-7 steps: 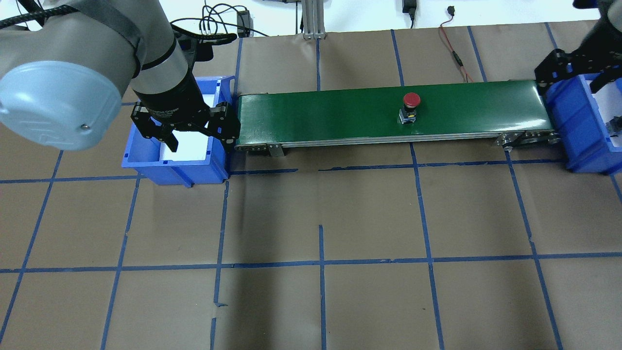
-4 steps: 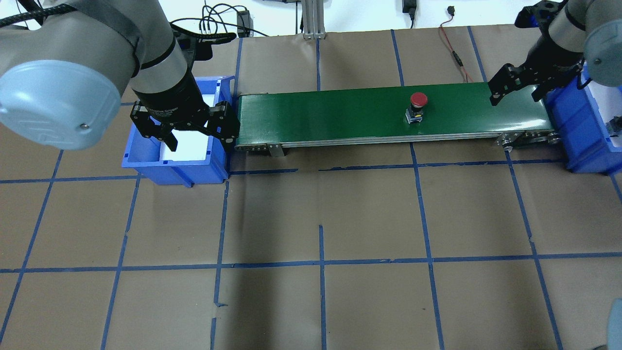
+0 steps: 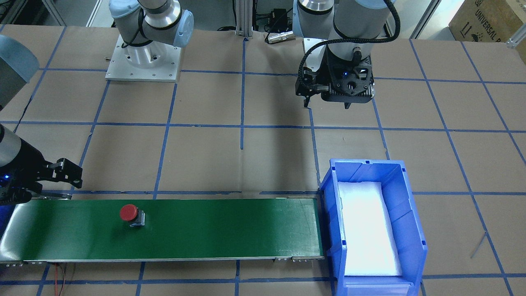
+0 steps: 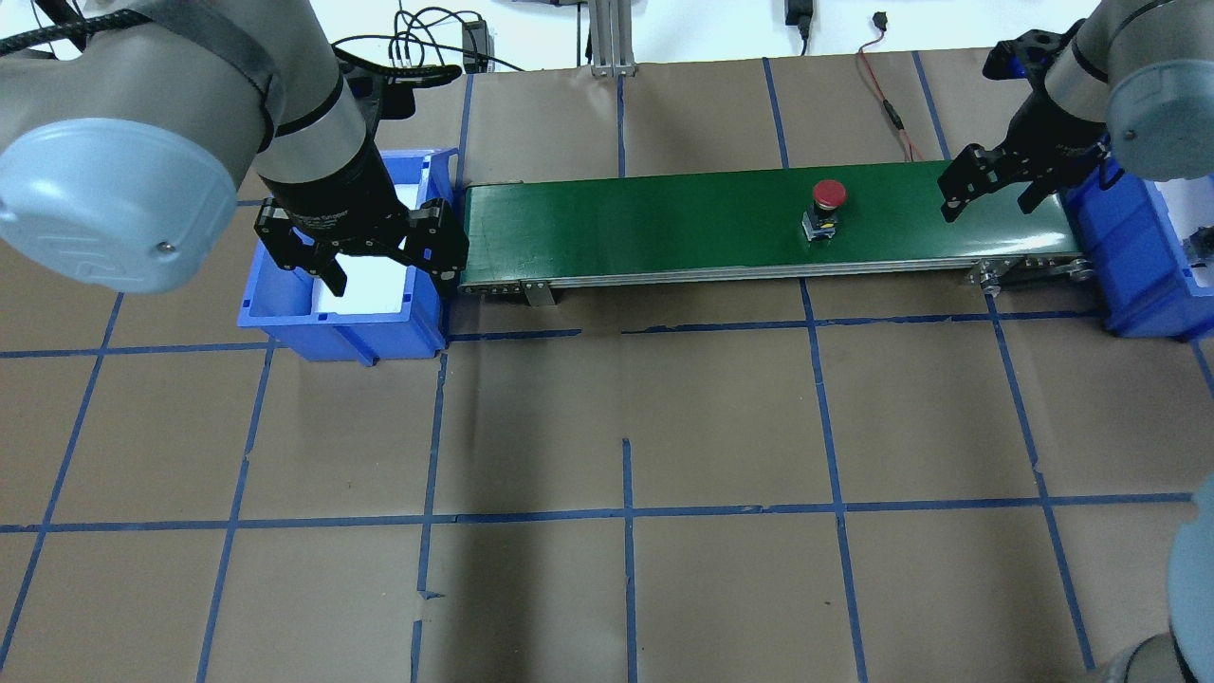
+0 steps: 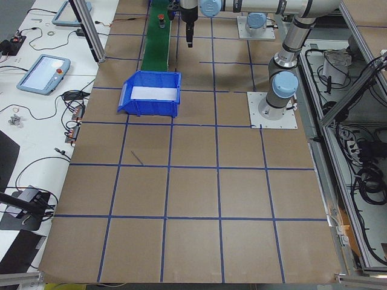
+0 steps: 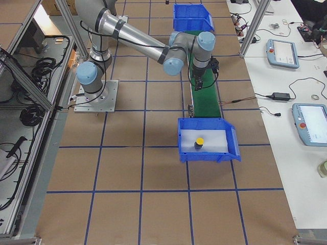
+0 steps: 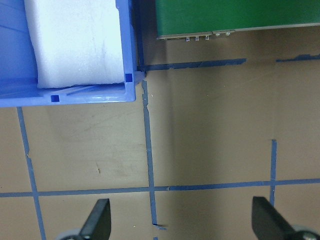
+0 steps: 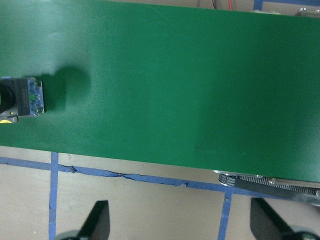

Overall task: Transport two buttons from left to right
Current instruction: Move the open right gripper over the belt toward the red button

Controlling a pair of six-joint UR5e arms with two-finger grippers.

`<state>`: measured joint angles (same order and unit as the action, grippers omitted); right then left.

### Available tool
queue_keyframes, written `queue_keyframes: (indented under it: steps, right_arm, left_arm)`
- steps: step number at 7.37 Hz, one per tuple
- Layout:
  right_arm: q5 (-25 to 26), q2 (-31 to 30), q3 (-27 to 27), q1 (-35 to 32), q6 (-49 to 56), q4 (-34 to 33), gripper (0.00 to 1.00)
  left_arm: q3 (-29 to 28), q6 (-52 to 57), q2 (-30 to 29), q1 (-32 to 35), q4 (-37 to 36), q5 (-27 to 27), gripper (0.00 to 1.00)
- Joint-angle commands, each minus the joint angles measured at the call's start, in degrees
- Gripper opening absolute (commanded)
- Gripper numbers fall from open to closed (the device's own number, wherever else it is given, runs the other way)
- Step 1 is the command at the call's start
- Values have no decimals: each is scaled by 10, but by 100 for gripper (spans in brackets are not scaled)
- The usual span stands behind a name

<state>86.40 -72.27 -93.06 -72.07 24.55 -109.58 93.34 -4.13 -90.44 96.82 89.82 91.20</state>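
Observation:
The red button [image 4: 827,203] stands on the green conveyor belt [image 4: 645,223], right of its middle; it also shows in the front view [image 3: 131,214], and its base shows at the left edge of the right wrist view [image 8: 27,97]. The yellow button [image 6: 200,142] sits in the right blue bin [image 6: 204,154]. My right gripper [image 4: 988,205] is open and empty above the belt's right end, apart from the red button. My left gripper [image 4: 389,270] is open and empty above the bare table in front of the left blue bin [image 4: 285,318].
The left bin [image 3: 328,185] holds only white foam padding. The right bin [image 4: 1119,247] stands against the belt's right end. Cables and a red wire [image 4: 887,104] lie behind the belt. The brown table has blue tape lines.
The red button has ridden right along the belt. My right gripper has swung left from over the right bin to above the belt's right end. My left arm has not moved.

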Motion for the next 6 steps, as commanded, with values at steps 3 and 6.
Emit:
queue_keyframes:
  steps: [3, 6]
  right_arm:
    - [-8, -1, 1, -2, -58, -12, 100]
    - [-4, 21, 29, -6, -57, -75, 100]
  left_arm:
    - [0, 0, 0, -1, 0, 0, 100]
    - [0, 0, 0, -1, 0, 0, 100]
